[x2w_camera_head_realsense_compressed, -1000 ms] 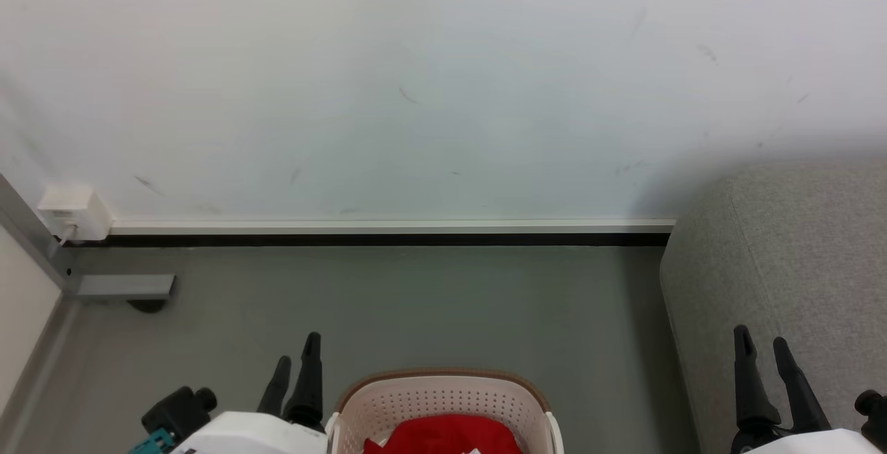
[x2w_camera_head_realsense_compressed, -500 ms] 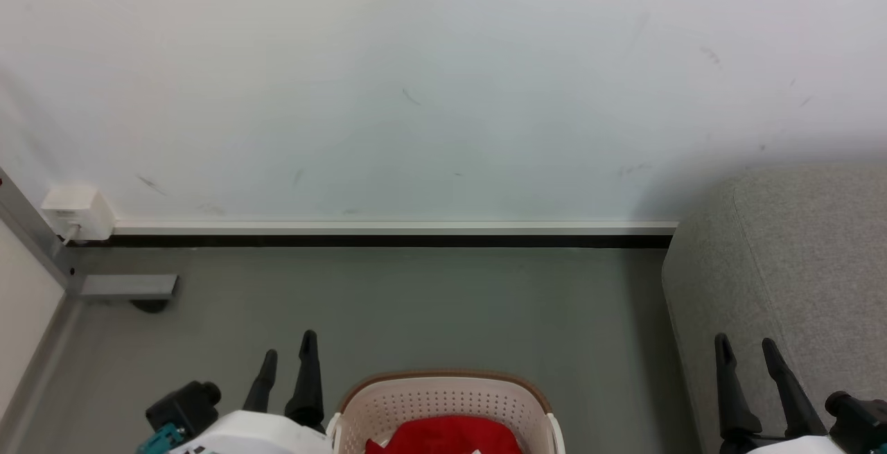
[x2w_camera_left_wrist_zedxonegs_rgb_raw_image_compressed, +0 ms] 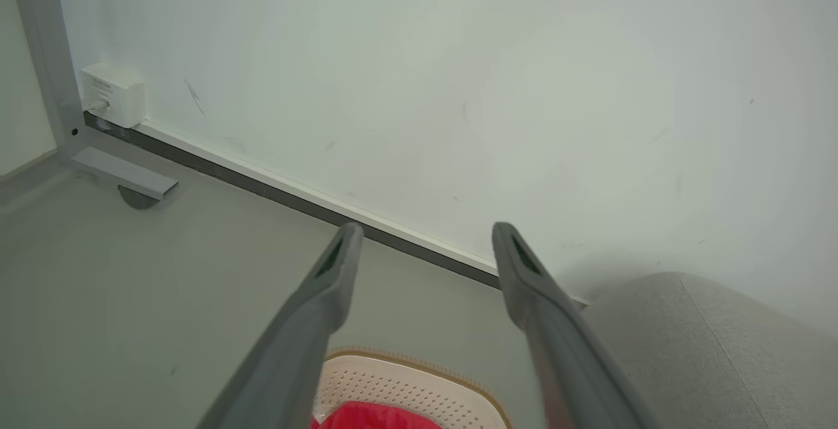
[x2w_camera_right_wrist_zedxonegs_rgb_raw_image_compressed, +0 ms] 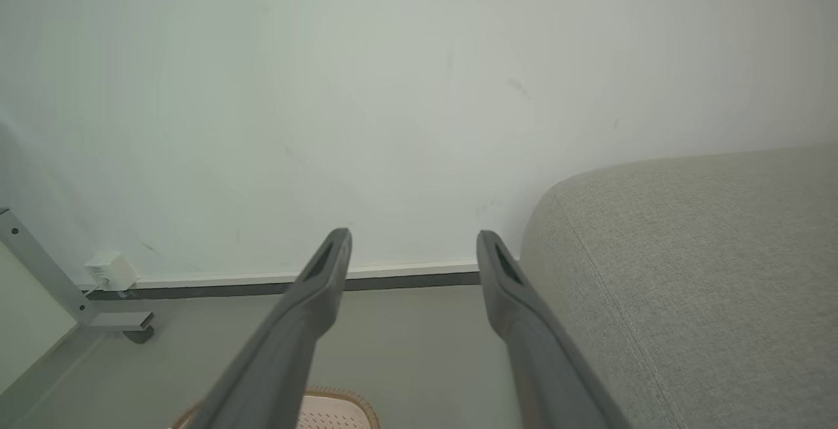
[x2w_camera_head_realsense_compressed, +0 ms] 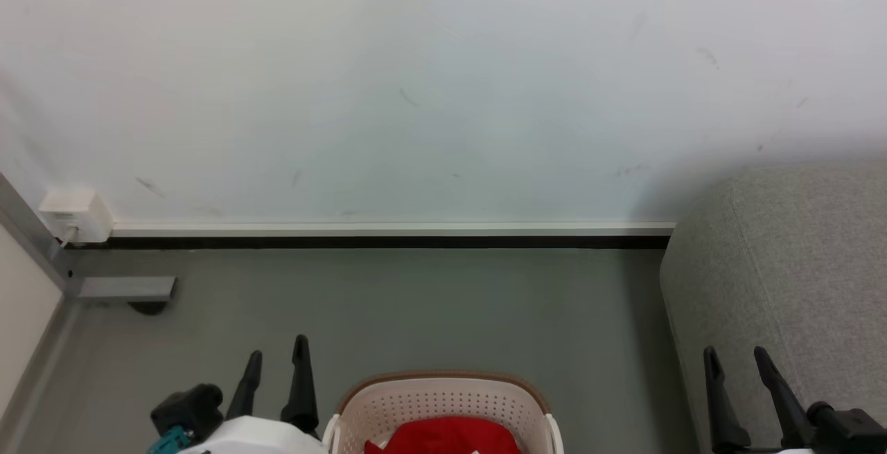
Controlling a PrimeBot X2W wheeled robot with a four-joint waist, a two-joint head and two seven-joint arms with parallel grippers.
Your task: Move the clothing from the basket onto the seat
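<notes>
On floor (x2w_camera_head_realsense_compressed: pixel 416 301) before wall (x2w_camera_head_realsense_compressed: pixel 416 93): basket (x2w_camera_head_realsense_compressed: pixel 443 376) holding red clothing (x2w_camera_head_realsense_compressed: pixel 443 437); seat (x2w_camera_head_realsense_compressed: pixel 797 267) at right, apart from basket; left end effector (x2w_camera_head_realsense_compressed: pixel 277 346) and right end effector (x2w_camera_head_realsense_compressed: pixel 734 351) both spread apart, gripping nothing

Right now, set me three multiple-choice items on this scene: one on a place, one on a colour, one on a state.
1. Where does the clothing lie?
A. on the seat
B. in the basket
C. on the floor

2. What colour is the basket's rim?
A. brown
B. blue
C. green

3. How do the left jaws stand?
A. apart and empty
B. shut on the clothing
C. shut on a basket handle

Key:
1 B: red fabric shows inside the perforated wall.
2 A: a brown band tops the cream wall.
3 A: the left wrist view shows a wide gap with nothing between them.
</notes>
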